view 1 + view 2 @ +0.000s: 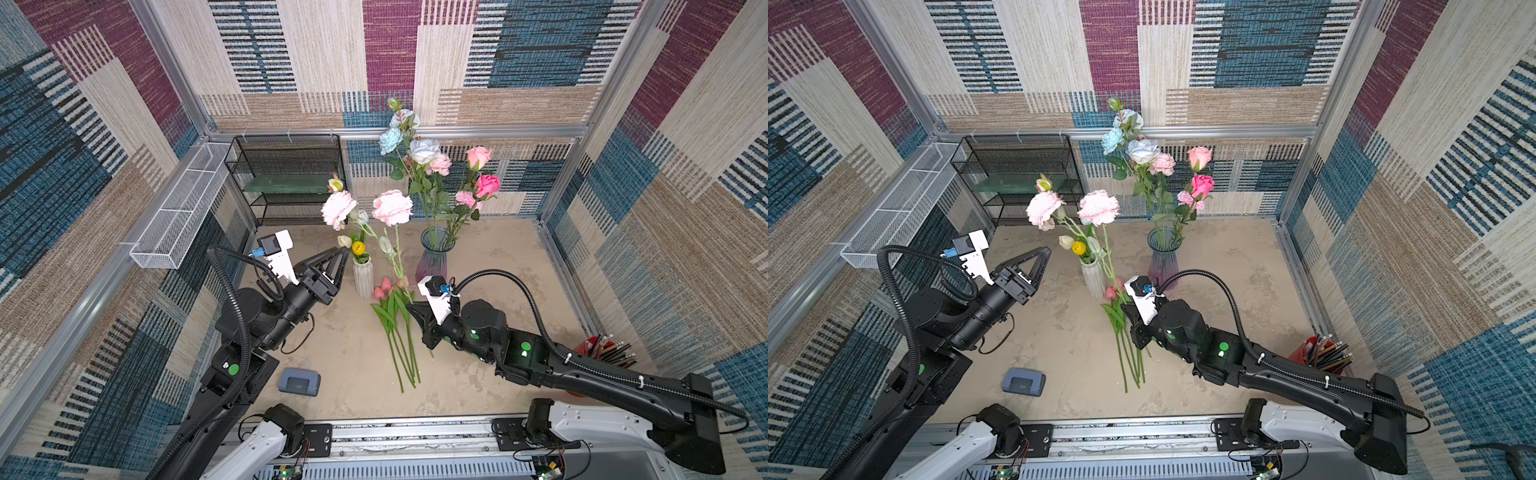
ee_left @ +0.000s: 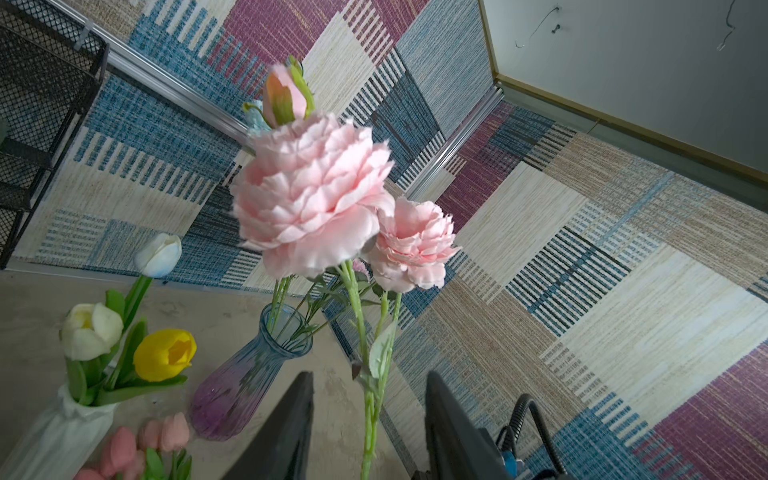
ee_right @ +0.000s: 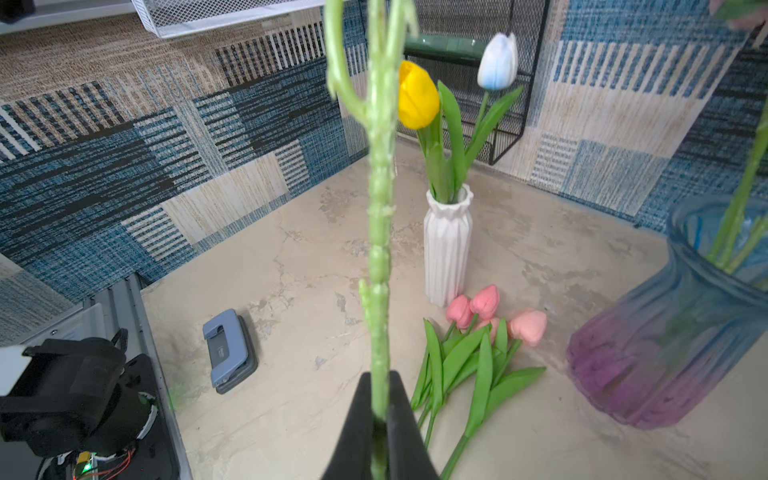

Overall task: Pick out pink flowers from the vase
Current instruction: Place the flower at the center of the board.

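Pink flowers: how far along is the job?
Done: pink tulips lie on the table. In hand: right gripper shut on the stem of the pink peony spray, which is out of the vases; left gripper open near it. Remaining: pink roses and carnation stand in the glass vase.

Right wrist view: peony stem [image 3: 380, 232] runs out of frame, blooms unseen; lower end buried between pinched fingers of right gripper [image 3: 379, 380]; glass vase [image 3: 673, 332] cut by the frame edge. Left wrist view: peony blooms clear; left gripper [image 2: 370, 376] fingers, white vase [image 2: 54, 436], pink tulips [image 2: 124, 449] cropped. In a top view, pencil cup [image 1: 584, 347] half hidden behind the right arm.
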Robot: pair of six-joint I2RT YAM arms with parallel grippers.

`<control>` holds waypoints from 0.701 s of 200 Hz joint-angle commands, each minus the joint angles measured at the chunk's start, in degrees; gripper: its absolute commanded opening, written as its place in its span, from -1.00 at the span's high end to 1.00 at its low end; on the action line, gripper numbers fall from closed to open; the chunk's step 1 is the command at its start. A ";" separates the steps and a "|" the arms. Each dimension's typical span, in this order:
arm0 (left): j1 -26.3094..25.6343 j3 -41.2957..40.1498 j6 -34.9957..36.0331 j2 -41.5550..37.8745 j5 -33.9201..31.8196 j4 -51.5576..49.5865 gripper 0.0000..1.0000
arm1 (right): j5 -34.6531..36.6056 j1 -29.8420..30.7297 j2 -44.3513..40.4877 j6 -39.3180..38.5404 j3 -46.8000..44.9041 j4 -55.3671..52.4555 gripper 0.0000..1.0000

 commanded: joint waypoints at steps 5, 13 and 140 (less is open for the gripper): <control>-0.01 -1.45 1.64 -1.87 3.97 -9.36 0.06 | -0.17 -0.15 -4.51 6.89 -5.81 -1.53 1.00; -0.01 -2.06 2.25 -2.48 5.12 -11.78 0.06 | -0.37 -0.09 -6.24 8.74 -8.24 -2.21 1.00; -3.01 -10.04 15.59 -11.55 8.86 -43.43 0.04 | 6.69 0.57 -10.49 25.61 -17.55 -10.09 1.00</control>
